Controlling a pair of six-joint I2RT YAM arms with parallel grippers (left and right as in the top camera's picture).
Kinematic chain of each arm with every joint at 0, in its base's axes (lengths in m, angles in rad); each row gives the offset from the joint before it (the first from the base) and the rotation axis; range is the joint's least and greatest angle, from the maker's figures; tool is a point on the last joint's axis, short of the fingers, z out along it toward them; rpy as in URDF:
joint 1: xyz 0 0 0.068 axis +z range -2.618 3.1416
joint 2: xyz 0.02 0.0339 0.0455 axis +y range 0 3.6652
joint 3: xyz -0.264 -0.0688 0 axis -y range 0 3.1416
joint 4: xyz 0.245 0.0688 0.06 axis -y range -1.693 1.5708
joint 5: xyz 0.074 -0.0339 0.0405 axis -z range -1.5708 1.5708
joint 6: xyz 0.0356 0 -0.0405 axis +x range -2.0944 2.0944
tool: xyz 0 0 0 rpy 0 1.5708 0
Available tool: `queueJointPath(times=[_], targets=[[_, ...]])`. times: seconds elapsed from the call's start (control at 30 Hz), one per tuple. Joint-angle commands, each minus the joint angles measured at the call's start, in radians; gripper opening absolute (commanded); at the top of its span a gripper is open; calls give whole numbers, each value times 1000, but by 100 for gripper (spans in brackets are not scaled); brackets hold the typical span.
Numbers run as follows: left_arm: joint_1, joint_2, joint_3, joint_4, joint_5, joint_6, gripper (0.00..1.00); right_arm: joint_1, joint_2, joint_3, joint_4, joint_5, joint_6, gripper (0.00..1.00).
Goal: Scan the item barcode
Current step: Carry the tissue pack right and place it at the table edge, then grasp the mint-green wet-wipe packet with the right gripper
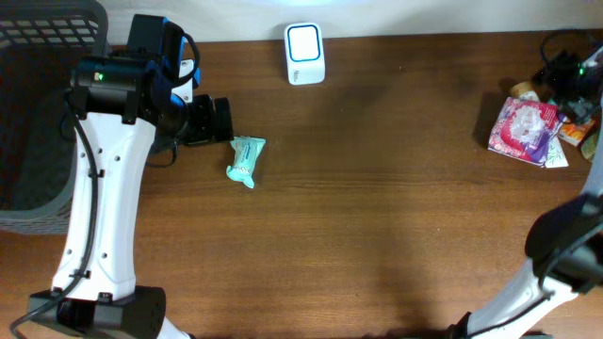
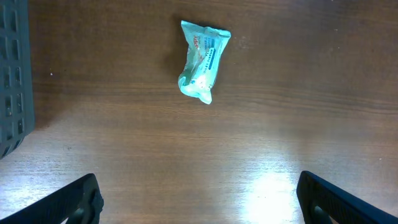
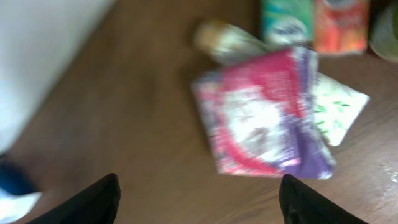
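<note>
Table [image 1: 377,217]: brown wood grain is seen across all three views, and everything else is carried on it.
Basket [image 1: 33,113]: a dark grey slotted basket is set at the table's far left corner. It is cut off by the frame, and its inside is too dark for any contents to be told.
Pile: several packs are heaped at the far right edge, all blurred in the right wrist view.
Pink packet [image 1: 523,129]: a pink and purple packet is laid on top of the pile. No barcode can be made out on it.
Under the packet: a white and green pack [image 3: 341,115], a teal carton [image 3: 286,22] and an orange carton [image 3: 341,25] are partly covered or cut off.
Scanner [image 1: 304,54]: a white unit is stood at the middle of the far edge.
Teal packet [image 2: 203,61]: a crumpled pale teal wrapper with small print is laid alone, left of centre, just beside the left arm's fingers. Its print is too small to be read.
Left gripper [image 2: 198,196]: the fingers are spread wide and nothing is held.
Right gripper [image 3: 199,199]: the fingers are parted above the pink packet and nothing is held.
</note>
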Motion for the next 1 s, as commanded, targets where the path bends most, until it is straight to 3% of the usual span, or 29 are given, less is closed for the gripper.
queueJointPath(times=[0.0,0.07,0.17,0.33,0.37,0.47,0.57,0.77,0.8,0.87,0.9,0.97], targets=[[-4,-2,3,1,-4,15,99,114,-83,13,-14,-48,-7,83],[-4,-2,3,2,-4,15,99,236,-72,4,-34,-165,-8,96],[-4,-2,3,1,-4,15,99,465,-19,-26,-27,-158,-11,98],[-4,-2,3,1,-4,15,99,819,197,-26,138,-181,57,97],[-4,-2,3,1,-4,15,99,861,225,-26,164,-181,79,97],[-4,-2,3,1,-4,15,99,978,292,-26,247,-188,166,82],[-4,-2,3,1,-4,15,99,1050,351,-26,313,-137,306,81],[-4,-2,3,1,-4,15,99,1104,441,-26,369,-141,315,79],[-4,-2,3,1,-4,15,99,1107,454,-26,372,-140,315,73],[-4,-2,3,1,-4,15,99,1107,462,-26,367,-141,315,51],[-4,-2,3,1,-4,15,99,1105,462,-26,363,-148,311,36],[-4,-2,3,1,-4,15,99,1090,454,-26,304,-147,303,25]])
